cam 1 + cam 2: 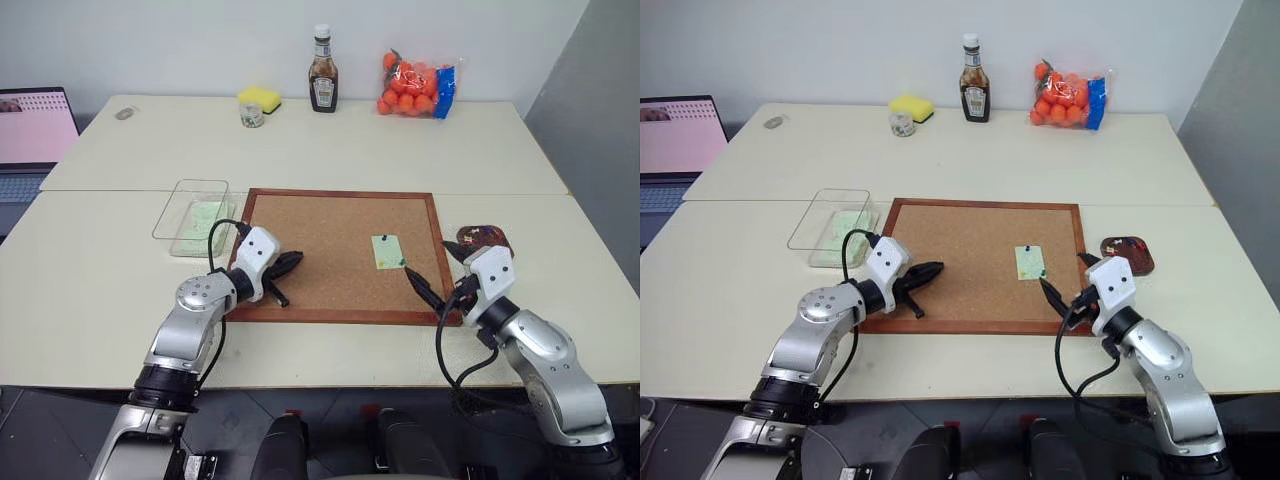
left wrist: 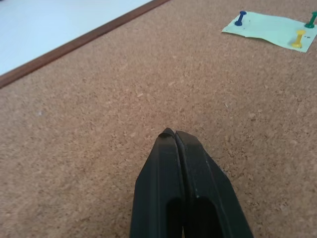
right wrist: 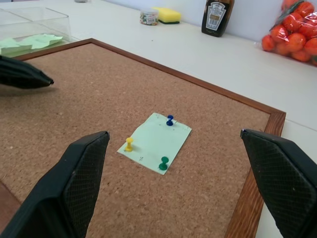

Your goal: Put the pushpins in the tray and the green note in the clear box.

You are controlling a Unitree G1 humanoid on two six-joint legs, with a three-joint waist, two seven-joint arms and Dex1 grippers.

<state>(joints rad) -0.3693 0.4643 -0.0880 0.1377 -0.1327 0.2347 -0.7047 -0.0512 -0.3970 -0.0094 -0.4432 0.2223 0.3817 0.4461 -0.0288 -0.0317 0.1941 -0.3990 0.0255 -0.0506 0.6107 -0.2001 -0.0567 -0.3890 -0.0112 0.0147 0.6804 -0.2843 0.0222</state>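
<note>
While the green note (image 3: 155, 142) lay flat on the corkboard (image 1: 330, 250), toward the board's right side, three pushpins (image 3: 169, 120) held it: a blue one at one corner, a yellow one and a green one at two others. The left gripper (image 1: 290, 264) hovered over the board's left part, well apart from the note, its two black fingers (image 2: 183, 198) pressed fully together with nothing between them. The right gripper (image 1: 425, 288) stood at the board's lower right corner, near the note, jaws spread wide and holding nothing; the note sat between its fingertips in the right wrist view. The clear box (image 1: 195, 215) rested on the table (image 1: 90, 290) just beside the board's left edge, with pale-green slips already inside. The tray (image 1: 1129, 254) sat on the table just beside the board's right edge, with small coloured bits in it. Well beyond the board's far edge stood a sauce bottle (image 1: 323, 82), a yellow sponge (image 1: 260, 98) and a bag of oranges (image 1: 415, 85).
</note>
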